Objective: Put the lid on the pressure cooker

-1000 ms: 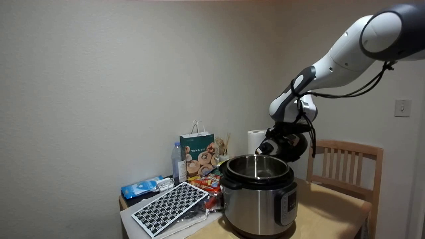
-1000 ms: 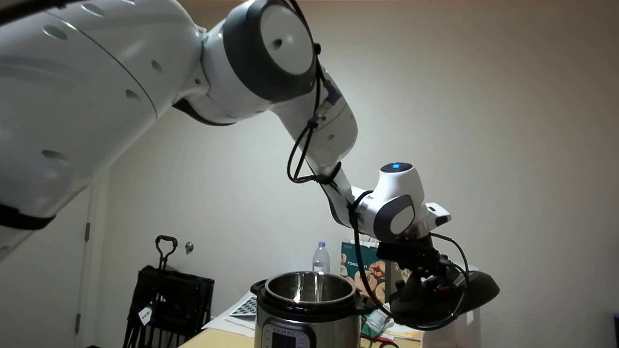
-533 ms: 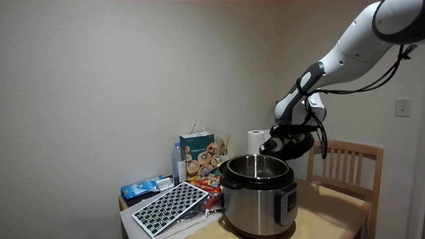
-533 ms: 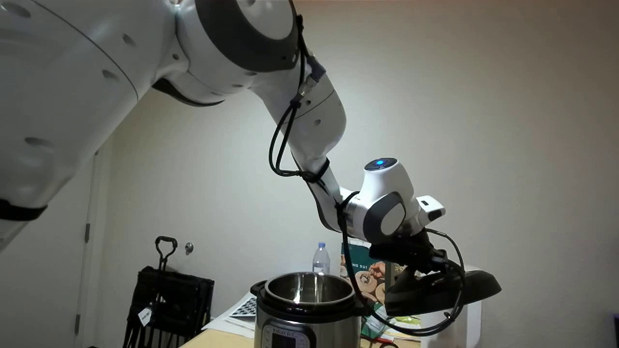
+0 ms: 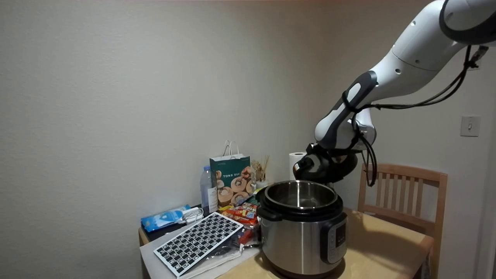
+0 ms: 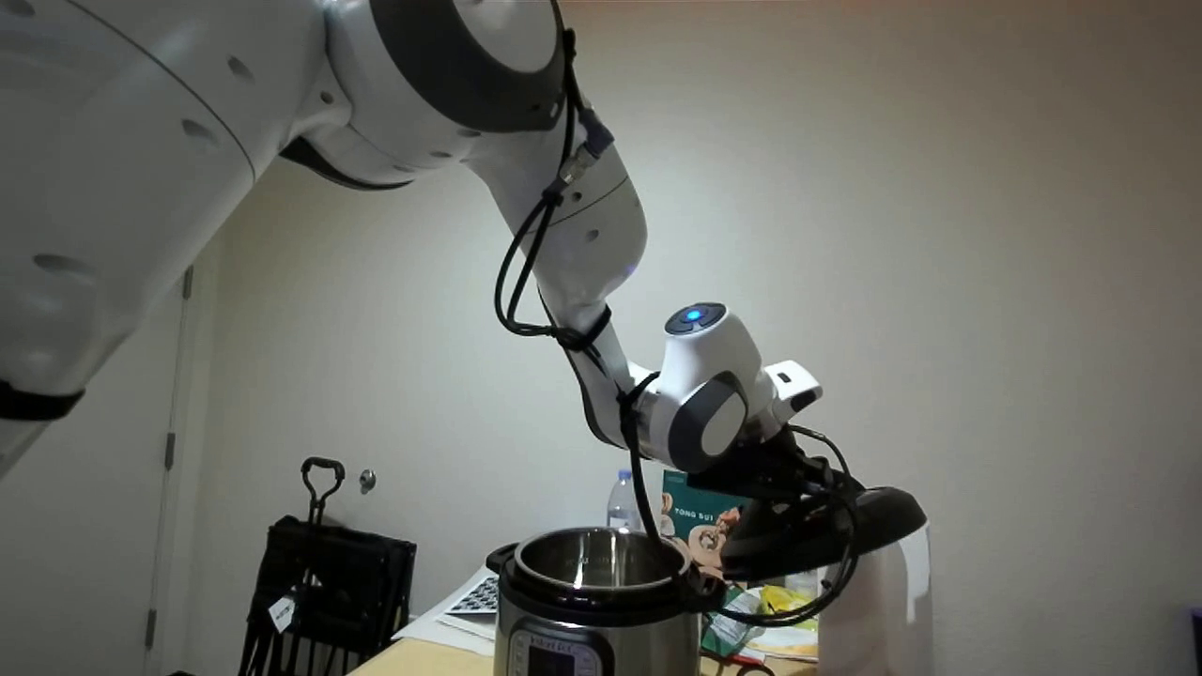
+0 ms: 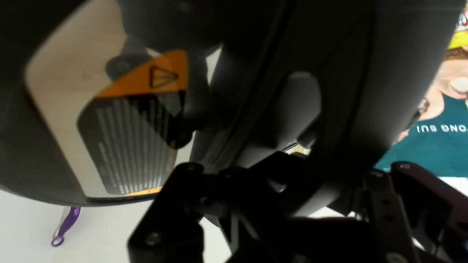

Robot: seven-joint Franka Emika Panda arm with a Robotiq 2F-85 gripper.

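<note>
Pot in cooker, lid in tool

In an exterior view, the wall is faced from slightly above the cooker; in an exterior view, the near arm fills the upper left. Both share cooker and bag. Wrist view: close to the lid, bag inverted at right.

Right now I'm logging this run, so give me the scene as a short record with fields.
pressure cooker: upright on the table, open at the top, its inside visible
lid: in the air, tilted, not yet on the pressure cooker
gripper: closed, holding the lid
also in view: checkered board, green paper bag, plastic bottle, wooden chair
likely next: levelling the lid over the pressure cooker
</note>
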